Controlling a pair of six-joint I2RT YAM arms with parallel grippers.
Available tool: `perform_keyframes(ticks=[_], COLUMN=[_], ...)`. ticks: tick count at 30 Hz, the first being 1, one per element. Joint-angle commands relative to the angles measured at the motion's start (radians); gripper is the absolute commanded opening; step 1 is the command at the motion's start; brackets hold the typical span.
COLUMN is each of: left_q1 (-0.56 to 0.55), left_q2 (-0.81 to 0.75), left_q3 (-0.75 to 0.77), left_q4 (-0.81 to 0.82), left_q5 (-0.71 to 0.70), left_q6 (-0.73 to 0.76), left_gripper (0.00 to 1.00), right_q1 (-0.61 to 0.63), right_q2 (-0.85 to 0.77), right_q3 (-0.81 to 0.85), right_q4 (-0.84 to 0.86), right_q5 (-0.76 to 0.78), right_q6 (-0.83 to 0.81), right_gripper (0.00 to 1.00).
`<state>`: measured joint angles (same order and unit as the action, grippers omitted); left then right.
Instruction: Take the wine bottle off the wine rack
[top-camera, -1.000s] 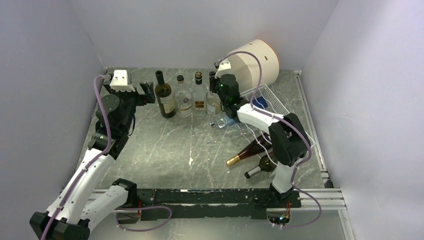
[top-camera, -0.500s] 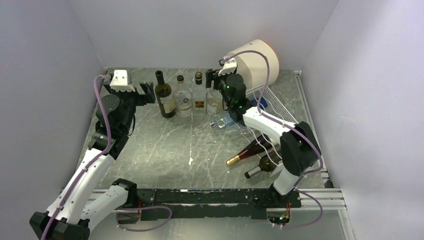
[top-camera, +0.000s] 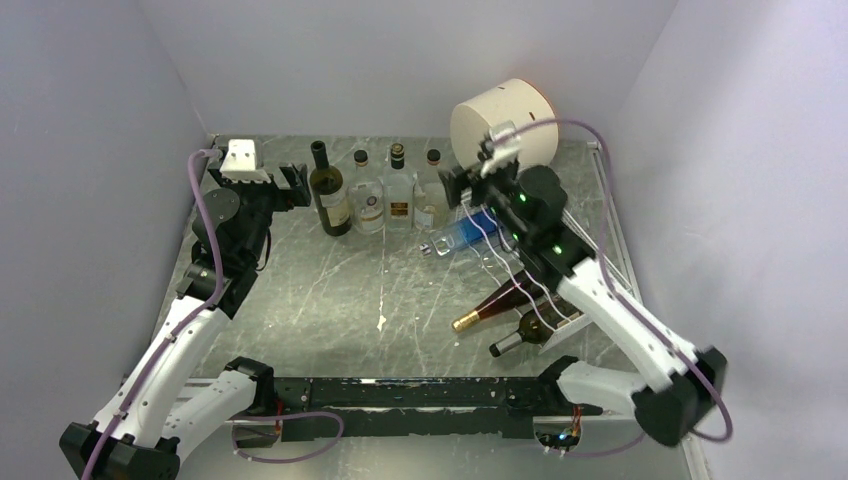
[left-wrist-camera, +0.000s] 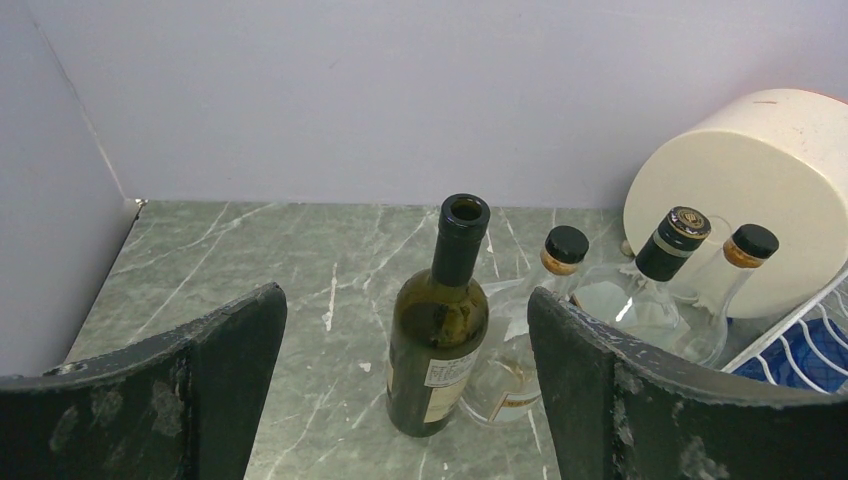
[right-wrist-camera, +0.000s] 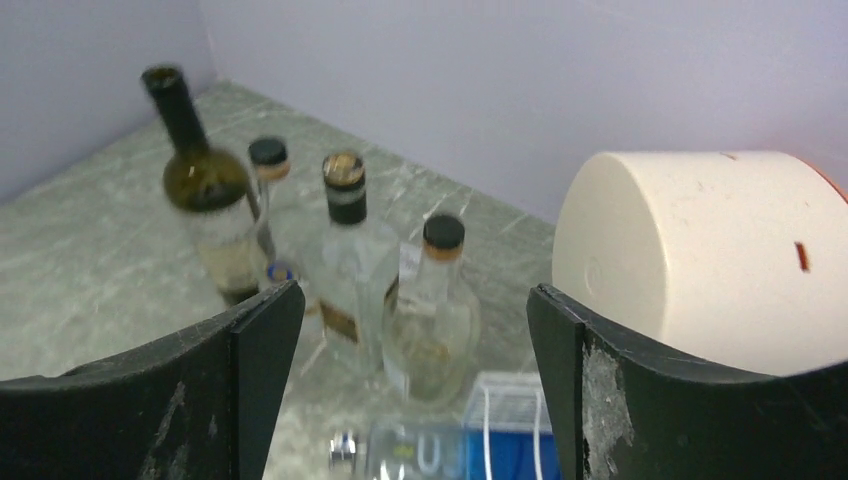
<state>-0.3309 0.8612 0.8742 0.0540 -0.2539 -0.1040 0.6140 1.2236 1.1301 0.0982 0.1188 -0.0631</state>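
Observation:
The white wire wine rack (top-camera: 556, 300) lies on the right of the table. A dark red wine bottle (top-camera: 497, 303) with a gold cap and a dark bottle (top-camera: 525, 333) lie on it, necks pointing left. A clear bottle with a blue label (top-camera: 462, 235) lies at the rack's far end, also in the right wrist view (right-wrist-camera: 450, 455) under white wires. My right gripper (top-camera: 462, 180) hangs open above that bottle, nothing between its fingers (right-wrist-camera: 415, 390). My left gripper (top-camera: 293, 187) stands open at the back left, facing a dark green bottle (left-wrist-camera: 440, 320).
Upright bottles stand in a row at the back: the dark green bottle (top-camera: 328, 190) and three clear ones (top-camera: 398, 192). A big cream cylinder (top-camera: 503, 122) lies behind the rack. Walls close in at the left, back and right.
My right gripper has opened and let go of the rightmost clear bottle in the row. It has pulled back to the right and risen. The left arm has not moved.

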Motion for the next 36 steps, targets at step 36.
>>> perform_keyframes(ticks=[36], left_q1=[-0.02], left_q2=[-0.05], left_q3=[0.029], left_q4=[0.005], left_q5=[-0.002], left_q6=[0.0], left_gripper=[0.95], right_q1=[0.235], right_q2=[0.382], right_q3=[-0.038], right_q4=[-0.511], right_q5=[0.154], right_q6=[-1.179], right_gripper=[0.98])
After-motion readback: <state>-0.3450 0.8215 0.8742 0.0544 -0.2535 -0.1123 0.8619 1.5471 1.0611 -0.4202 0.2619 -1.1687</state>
